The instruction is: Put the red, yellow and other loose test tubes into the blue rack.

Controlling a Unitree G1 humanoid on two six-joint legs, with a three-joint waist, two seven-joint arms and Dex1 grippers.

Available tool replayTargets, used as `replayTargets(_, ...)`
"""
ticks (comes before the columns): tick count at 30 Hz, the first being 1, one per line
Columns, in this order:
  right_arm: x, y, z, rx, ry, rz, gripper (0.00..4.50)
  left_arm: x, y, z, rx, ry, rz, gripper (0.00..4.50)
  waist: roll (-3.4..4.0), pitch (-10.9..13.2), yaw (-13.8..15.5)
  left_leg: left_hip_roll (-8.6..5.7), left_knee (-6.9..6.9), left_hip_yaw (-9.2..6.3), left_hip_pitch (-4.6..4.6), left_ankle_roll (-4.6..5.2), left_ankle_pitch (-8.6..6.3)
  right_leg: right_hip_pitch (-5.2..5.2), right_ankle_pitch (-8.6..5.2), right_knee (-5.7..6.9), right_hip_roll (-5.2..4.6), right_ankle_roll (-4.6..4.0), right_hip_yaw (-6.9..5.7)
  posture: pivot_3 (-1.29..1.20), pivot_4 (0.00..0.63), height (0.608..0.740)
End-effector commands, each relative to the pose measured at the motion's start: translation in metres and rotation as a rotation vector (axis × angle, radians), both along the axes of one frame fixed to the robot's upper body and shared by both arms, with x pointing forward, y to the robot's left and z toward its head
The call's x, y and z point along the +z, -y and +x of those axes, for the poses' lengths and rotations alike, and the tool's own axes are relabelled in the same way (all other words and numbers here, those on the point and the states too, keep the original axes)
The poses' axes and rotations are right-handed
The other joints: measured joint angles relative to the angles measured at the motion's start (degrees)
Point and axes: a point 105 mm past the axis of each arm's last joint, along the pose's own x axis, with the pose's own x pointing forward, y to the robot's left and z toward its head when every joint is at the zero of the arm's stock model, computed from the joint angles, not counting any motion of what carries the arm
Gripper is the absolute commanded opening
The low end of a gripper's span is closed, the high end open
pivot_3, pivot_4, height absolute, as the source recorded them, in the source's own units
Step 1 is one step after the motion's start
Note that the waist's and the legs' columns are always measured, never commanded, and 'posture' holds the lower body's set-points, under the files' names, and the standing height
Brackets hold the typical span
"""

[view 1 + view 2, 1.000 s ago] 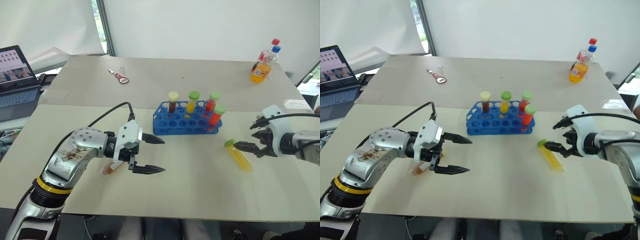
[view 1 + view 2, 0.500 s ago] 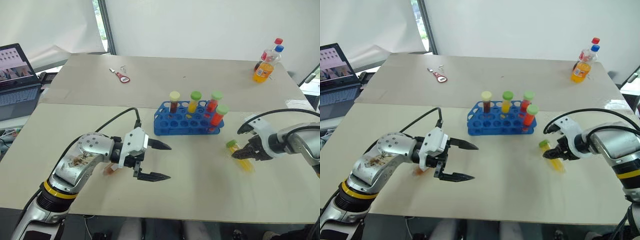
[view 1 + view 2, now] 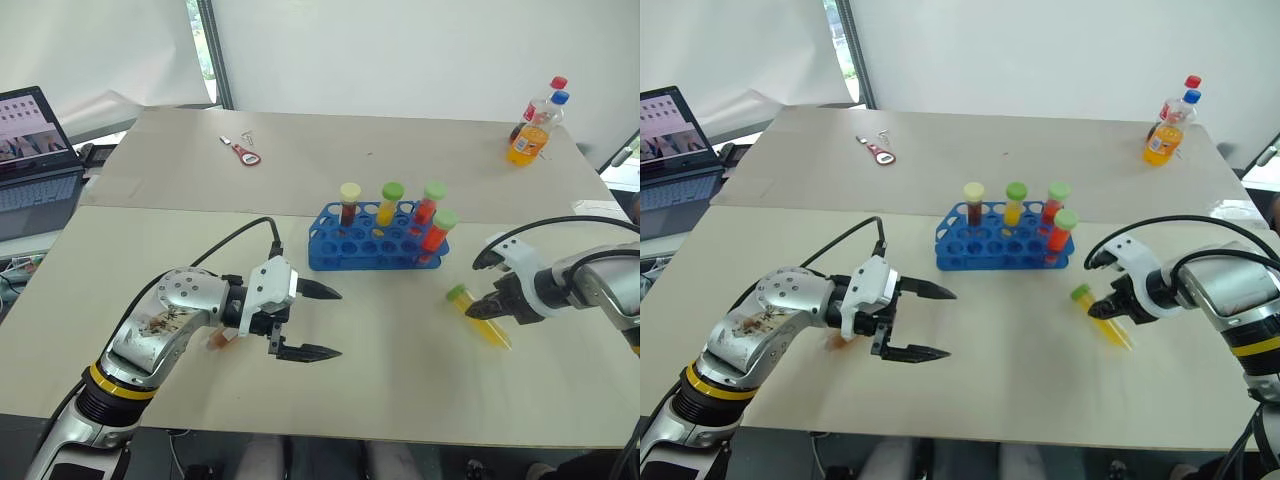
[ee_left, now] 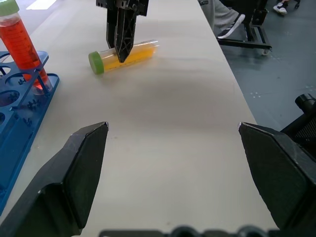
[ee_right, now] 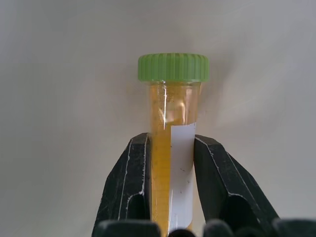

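Observation:
A yellow test tube [image 3: 480, 316] with a green cap lies on the table, right of the blue rack [image 3: 372, 248]. My right gripper [image 3: 474, 312] is shut on the tube's middle; in the right wrist view both fingers [image 5: 129, 187] press the tube [image 5: 173, 143] just below its cap. Several capped tubes stand along the rack's back and right side. A red tube [image 3: 221, 339] lies on the table, partly hidden behind my left gripper [image 3: 338, 323]. That gripper hangs open and holds nothing, left of the rack. The left wrist view shows the yellow tube [image 4: 123, 53] lying pinched.
A laptop [image 3: 30, 150] sits at the far left edge. Two drink bottles [image 3: 530, 125] stand at the back right. A small red tool [image 3: 243, 153] lies at the back left. The table's front edge runs close below both arms.
My right gripper has swung over the yellow tube and shut on it, and the tube has shifted slightly. The left gripper has stayed open in the same place.

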Motion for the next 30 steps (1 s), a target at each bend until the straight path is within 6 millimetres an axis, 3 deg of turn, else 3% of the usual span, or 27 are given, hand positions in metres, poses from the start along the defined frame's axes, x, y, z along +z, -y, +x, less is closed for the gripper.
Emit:
replayTargets(1,0.037,-0.027,-0.003,0.114,0.192,0.123,0.87,0.014,-0.006,0.007,0.052,0.027,-0.051,4.5,0.0,0.0,0.03,0.0,-0.01,-0.07,0.0,0.0,0.0,0.0,0.0,0.01,0.0,0.0,0.0,0.0,0.15,0.706)
replayTargets(3,0.046,-0.038,-0.004,0.129,0.271,0.182,0.87,0.017,-0.011,0.012,0.088,0.017,-0.072,4.5,0.0,0.0,0.0,0.0,0.0,-0.2,0.0,0.0,0.0,0.05,0.0,0.0,0.01,0.0,-0.06,0.0,0.15,0.706)
replayTargets(6,0.07,-0.062,0.002,0.136,0.557,0.353,0.86,0.021,-0.02,0.019,0.145,0.011,-0.08,4.5,-0.05,-0.02,-0.05,0.01,0.03,-0.28,0.01,0.0,0.0,0.09,0.0,0.05,0.03,0.0,-0.1,0.0,0.15,0.706)
replayTargets(9,0.087,-0.072,0.007,0.081,0.77,0.487,0.86,0.024,-0.026,0.026,0.187,0.013,-0.092,4.5,-0.03,-0.01,-0.05,-0.02,0.11,-0.34,-0.03,-0.01,0.01,0.04,0.01,0.13,0.02,0.01,-0.13,0.0,0.15,0.706)
replayTargets(12,0.094,-0.074,0.018,-0.038,0.976,0.515,0.86,0.027,-0.027,0.032,0.216,0.027,-0.105,4.5,-0.03,-0.02,0.15,-0.07,0.08,-0.37,-0.01,-0.04,0.03,0.05,0.01,0.24,-0.03,0.01,-0.15,0.0,0.15,0.706)
replayTargets(16,0.09,-0.09,0.029,-0.113,1.159,0.509,0.86,0.028,-0.028,0.037,0.231,0.024,-0.114,4.5,-0.03,-0.02,-0.05,-0.09,0.09,-0.33,0.01,-0.11,0.07,0.03,0.01,0.38,-0.04,0.01,-0.15,0.0,0.15,0.706)
replayTargets(22,0.063,-0.111,0.045,-0.169,1.227,0.515,0.86,0.038,-0.026,0.041,0.252,0.027,-0.143,4.5,-0.02,-0.02,-0.42,-0.09,0.03,-0.17,0.04,-0.25,0.15,-0.04,0.01,0.5,0.02,-0.01,-0.15,0.0,0.15,0.706)
replayTargets(30,0.05,-0.113,0.057,-0.215,1.279,0.474,0.86,0.045,-0.025,0.041,0.272,0.043,-0.144,4.5,-0.02,-0.02,-0.39,-0.08,0.04,-0.23,0.04,-0.26,0.16,-0.03,0.01,0.78,0.01,-0.01,-0.15,0.0,0.15,0.706)
